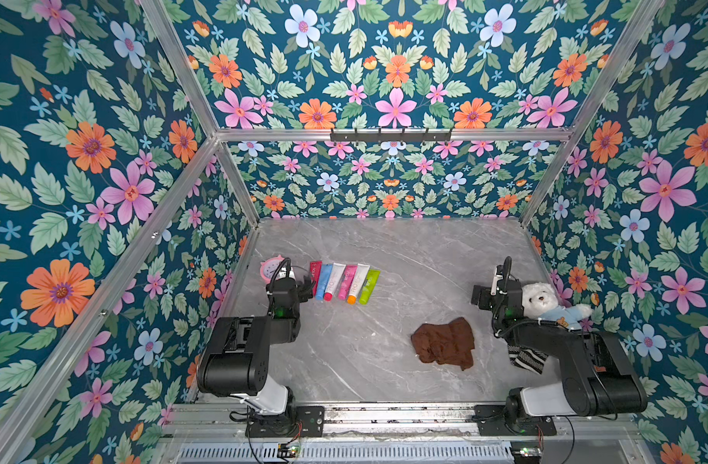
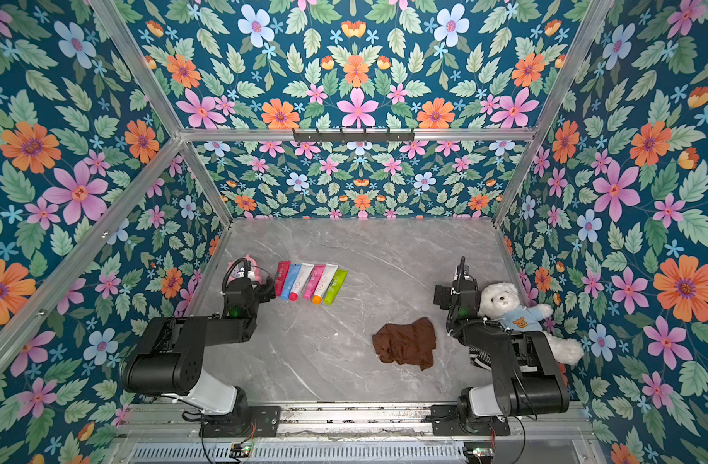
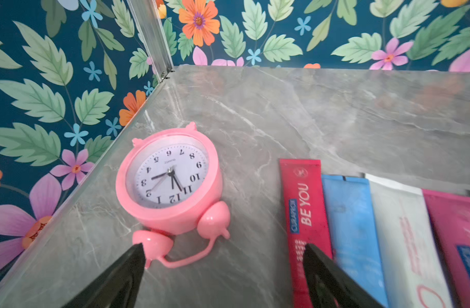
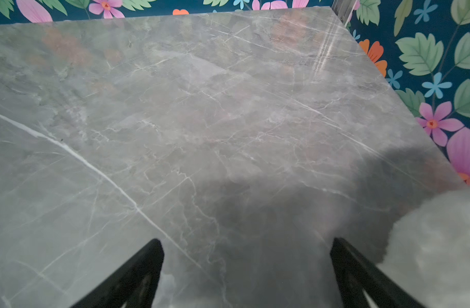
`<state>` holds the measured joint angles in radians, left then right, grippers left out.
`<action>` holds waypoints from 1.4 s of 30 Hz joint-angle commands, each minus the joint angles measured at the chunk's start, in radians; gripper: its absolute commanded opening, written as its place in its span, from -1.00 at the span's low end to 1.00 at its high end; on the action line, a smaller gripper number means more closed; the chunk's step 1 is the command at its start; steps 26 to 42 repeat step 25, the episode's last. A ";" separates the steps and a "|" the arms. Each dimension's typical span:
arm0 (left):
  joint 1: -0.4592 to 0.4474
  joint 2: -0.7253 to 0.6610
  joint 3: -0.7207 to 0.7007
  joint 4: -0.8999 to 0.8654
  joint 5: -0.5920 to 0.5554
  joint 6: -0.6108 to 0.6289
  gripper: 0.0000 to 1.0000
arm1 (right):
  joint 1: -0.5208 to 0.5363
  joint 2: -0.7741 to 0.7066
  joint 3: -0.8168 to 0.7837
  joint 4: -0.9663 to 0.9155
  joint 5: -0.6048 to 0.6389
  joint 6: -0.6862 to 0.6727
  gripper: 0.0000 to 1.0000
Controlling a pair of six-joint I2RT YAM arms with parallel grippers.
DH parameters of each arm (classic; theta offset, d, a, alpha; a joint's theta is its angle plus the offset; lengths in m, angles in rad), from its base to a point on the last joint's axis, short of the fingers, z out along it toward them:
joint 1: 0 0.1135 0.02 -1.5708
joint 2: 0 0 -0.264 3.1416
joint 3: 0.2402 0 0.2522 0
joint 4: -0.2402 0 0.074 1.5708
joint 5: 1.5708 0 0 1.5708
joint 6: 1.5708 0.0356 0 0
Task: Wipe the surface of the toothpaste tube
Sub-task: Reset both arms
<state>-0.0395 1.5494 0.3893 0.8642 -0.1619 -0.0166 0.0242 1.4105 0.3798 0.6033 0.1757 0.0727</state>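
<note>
Both top views: six toothpaste tubes side by side on the surface, brown cloth at their 4 o'clock; pink clock at their 9 o'clock, half hidden by the left arm; teddy bear against the right arm. Left wrist: left jaws apart, flanked by pink clock and red tube. Right wrist: right jaws apart over bare surface, teddy bear beside

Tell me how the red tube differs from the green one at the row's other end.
The red tube lies beside the open left gripper; the green tube lies farthest from it. The green tube sits slightly nearer the robot than the red tube. Both lie flat in one row.
</note>
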 commanded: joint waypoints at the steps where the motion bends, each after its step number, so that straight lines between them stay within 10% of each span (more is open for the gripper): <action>1: 0.012 0.016 -0.044 0.208 0.080 0.019 0.97 | -0.024 -0.001 -0.076 0.283 -0.013 0.015 0.99; 8: 0.010 0.051 -0.181 0.500 0.074 0.026 0.98 | -0.024 0.029 -0.116 0.371 0.039 0.031 0.99; 42: 0.018 0.049 -0.101 0.344 0.110 0.025 0.99 | -0.016 0.045 -0.085 0.340 0.010 0.007 0.99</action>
